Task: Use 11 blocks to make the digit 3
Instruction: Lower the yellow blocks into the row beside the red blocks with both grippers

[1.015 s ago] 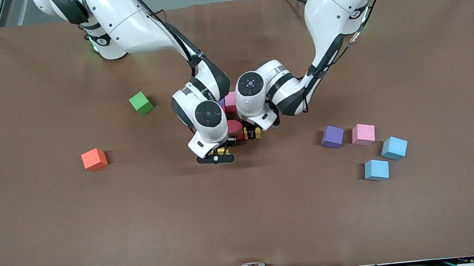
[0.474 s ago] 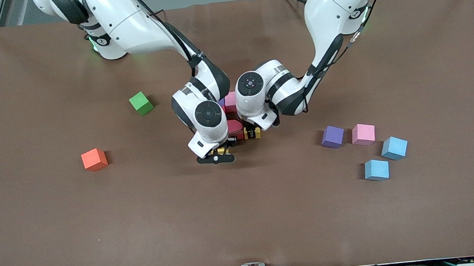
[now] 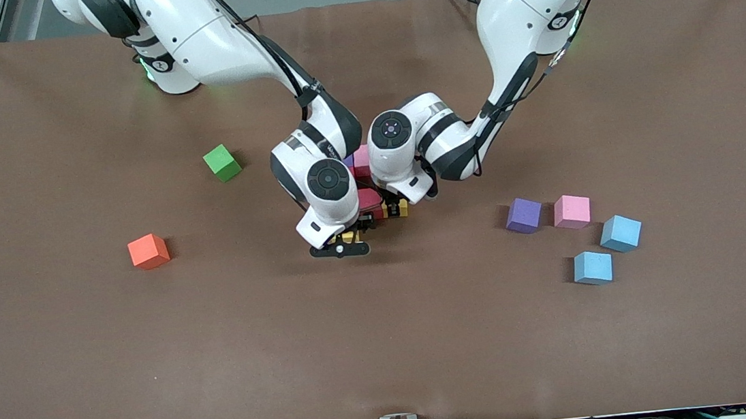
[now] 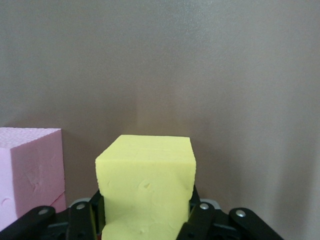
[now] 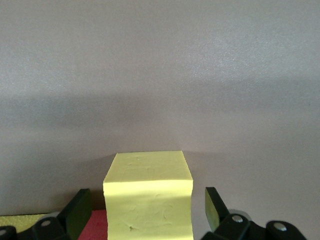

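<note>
Both arms are bending down over the cluster of blocks [image 3: 365, 181] mid-table. The left gripper [image 4: 145, 222] is pinching a yellow block [image 4: 146, 191] beside a pink block [image 4: 30, 172]. The right gripper [image 5: 145, 212] is standing spread around another yellow block [image 5: 148, 201], fingers [image 5: 76, 210] clear of it. Purple [image 3: 524, 215], pink [image 3: 571, 211] and two blue blocks [image 3: 606, 252] are sitting toward the left arm's end, an orange block [image 3: 148, 251] and a green cube [image 3: 222, 162] toward the right arm's.

Loose cubes: two blue [image 3: 592, 267], one purple [image 3: 524, 215], pink [image 3: 571, 211], orange [image 3: 148, 251], green [image 3: 222, 162]
</note>
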### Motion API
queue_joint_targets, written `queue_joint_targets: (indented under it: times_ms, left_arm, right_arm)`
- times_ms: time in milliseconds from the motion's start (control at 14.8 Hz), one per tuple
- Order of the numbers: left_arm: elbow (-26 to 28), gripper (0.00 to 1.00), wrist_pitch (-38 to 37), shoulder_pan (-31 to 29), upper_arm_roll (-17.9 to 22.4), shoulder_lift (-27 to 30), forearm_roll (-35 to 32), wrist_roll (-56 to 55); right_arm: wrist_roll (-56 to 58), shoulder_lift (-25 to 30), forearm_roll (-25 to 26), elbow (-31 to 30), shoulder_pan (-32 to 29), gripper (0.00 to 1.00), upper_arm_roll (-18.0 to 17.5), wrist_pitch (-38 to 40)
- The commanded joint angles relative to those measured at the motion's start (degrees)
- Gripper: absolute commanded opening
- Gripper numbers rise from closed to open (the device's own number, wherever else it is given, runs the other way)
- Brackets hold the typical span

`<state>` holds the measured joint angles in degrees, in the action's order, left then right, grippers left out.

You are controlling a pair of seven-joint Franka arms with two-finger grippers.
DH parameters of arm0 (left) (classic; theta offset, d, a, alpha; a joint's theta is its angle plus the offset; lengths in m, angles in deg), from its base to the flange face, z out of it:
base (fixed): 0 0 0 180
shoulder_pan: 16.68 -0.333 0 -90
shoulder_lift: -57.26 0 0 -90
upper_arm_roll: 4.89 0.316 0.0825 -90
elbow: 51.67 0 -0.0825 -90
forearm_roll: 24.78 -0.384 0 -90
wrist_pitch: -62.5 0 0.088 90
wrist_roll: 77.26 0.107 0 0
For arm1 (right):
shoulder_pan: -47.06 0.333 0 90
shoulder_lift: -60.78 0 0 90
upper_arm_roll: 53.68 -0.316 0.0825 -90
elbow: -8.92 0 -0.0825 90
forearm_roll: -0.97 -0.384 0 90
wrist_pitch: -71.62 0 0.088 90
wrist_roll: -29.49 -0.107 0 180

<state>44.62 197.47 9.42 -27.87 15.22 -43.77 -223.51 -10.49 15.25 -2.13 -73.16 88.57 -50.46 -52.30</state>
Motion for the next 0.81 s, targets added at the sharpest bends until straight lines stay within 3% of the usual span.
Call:
queue_joint_targets:
  times_ms: [0, 68, 203, 541, 744]
  left_arm:
    - [1.0, 0.39, 0.64, 0.8, 0.31, -0.05, -0.52, -1.32]
    - [1.0, 0.46, 0.64, 0.8, 0.39, -0.05, -0.52, -1.23]
    - [0.92, 1.0, 0.64, 0.71, 0.39, 0.3, -0.52, -1.05]
    - [0.83, 1.0, 0.38, 0.27, 0.39, 1.26, -0.52, -0.79]
    - [1.26, 1.0, -0.06, 0.09, 0.31, 3.28, -0.52, -0.7]
  right_arm:
    - [0.16, 0.44, 0.02, -0.37, 0.32, 1.0, 0.13, 0.17]
    - [0.16, 0.79, 0.02, -0.37, 0.32, 1.0, 0.13, 0.17]
    - [0.51, 1.49, 0.02, -0.37, -0.03, 1.0, 0.13, 0.17]
    - [3.49, 5.18, -0.24, -0.37, -1.87, 1.0, 0.22, 1.84]
    - [3.85, 9.57, -0.25, -0.45, -4.68, 1.0, 0.22, 6.74]
